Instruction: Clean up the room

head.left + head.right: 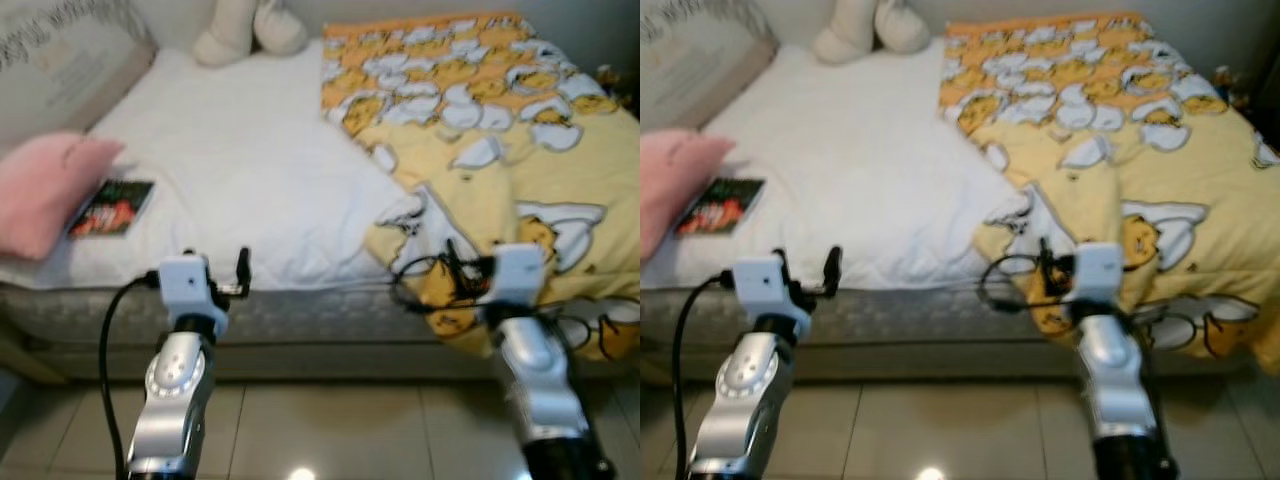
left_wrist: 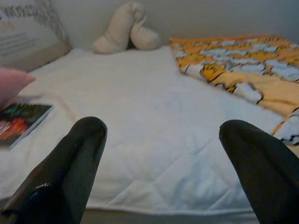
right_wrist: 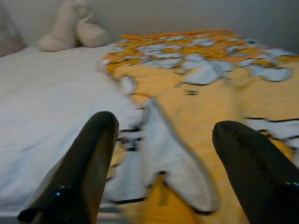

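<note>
A humanoid robot stands at the near edge of a bed (image 1: 250,160) covered in a white quilted sheet, both silver arms raised toward the mattress. The left gripper (image 2: 161,140) hangs at the near edge of the bed over the white sheet, its two black fingers (image 2: 70,168) spread wide and holding nothing. The right gripper (image 3: 163,144) hangs at the same near edge, over the turned-back corner of one yellow-and-orange blanket printed with white cartoon figures (image 1: 500,150); its two black fingers (image 3: 84,172) are likewise spread wide and empty.

The blanket lies over the right half of the bed, from the head down to the near edge, where it spills over the side. One paperback book with a dark cover marked in red and green (image 1: 112,207) lies flat near the left edge of the bed, just beside one pink pillow (image 1: 45,190) that sits at that edge. One beige pillow with dark lettering (image 1: 70,60) rests at the far left corner. One cream-coloured plush toy (image 1: 245,28) sits at the head of the bed against the wall, between the beige pillow and the blanket. Pale floor tiles (image 1: 330,430) run below the near edge of the bed, a spot of light reflecting off them. Black cables (image 1: 425,275) loop beside the right wrist.
</note>
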`<state>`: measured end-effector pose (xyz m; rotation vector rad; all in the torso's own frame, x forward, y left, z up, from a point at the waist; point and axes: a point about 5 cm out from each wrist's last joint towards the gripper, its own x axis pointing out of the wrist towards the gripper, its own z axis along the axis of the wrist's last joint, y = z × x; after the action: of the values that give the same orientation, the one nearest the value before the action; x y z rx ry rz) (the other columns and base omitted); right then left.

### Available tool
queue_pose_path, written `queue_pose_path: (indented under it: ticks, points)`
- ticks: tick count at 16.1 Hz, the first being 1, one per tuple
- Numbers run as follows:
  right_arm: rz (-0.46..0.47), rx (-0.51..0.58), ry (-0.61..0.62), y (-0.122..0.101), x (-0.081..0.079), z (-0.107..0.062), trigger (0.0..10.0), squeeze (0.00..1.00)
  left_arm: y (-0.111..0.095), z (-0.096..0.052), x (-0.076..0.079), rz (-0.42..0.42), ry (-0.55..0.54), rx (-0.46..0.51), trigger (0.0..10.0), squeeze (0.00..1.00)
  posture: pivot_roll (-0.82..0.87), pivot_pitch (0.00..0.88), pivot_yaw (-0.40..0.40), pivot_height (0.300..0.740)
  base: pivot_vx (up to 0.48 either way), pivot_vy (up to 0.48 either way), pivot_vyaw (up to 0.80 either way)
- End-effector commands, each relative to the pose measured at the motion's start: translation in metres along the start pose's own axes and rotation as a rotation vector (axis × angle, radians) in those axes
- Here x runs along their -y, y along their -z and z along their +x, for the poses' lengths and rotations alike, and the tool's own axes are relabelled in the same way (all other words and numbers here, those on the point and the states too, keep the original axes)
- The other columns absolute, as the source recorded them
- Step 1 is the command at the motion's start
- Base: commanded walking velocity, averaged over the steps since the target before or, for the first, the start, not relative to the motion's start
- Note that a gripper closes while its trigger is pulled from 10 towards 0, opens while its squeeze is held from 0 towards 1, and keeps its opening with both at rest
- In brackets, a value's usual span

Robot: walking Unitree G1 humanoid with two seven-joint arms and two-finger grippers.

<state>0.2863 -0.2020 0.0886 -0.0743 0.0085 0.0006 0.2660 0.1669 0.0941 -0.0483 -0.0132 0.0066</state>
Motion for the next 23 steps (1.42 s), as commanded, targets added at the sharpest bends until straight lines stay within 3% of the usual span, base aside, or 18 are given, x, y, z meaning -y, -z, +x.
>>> queue_pose_path:
  ticks: [1, 7, 17, 19, 23]
  points:
    - [0.017, -0.007, -0.028, 0.001, -0.012, 0.002, 10.0, 0.0, 0.001, -0.002, -0.012, 0.031, -0.027, -0.014, 10.0, 0.0, -0.17, 0.0, 0.133, 0.74, 0.0, 0.0, 0.0]
    - [0.023, -0.01, -0.042, 0.001, -0.015, 0.003, 10.0, 0.0, -0.002, 0.004, -0.007, 0.056, 0.037, -0.007, 10.0, 0.0, -0.17, 0.0, 0.132, 0.74, 0.0, 0.32, 0.0]
    - [0.032, 0.001, -0.032, 0.002, -0.013, -0.002, 10.0, 0.0, -0.001, 0.007, 0.004, 0.051, 0.148, -0.018, 10.0, 0.0, -0.19, 0.0, 0.15, 0.74, 0.0, 0.478, -0.7]
    - [0.031, 0.001, -0.037, 0.003, -0.013, -0.002, 10.0, 0.0, 0.002, 0.006, 0.004, 0.02, 0.134, -0.03, 10.0, 0.0, -0.19, 0.0, 0.148, 0.74, 0.0, 0.319, -0.68]
    - [0.031, -0.013, -0.049, 0.005, -0.014, -0.001, 10.0, 0.0, 0.006, 0.004, 0.006, 0.041, 0.149, -0.048, 10.0, 0.0, -0.18, 0.0, 0.138, 0.74, 0.0, 0.0, -0.68]
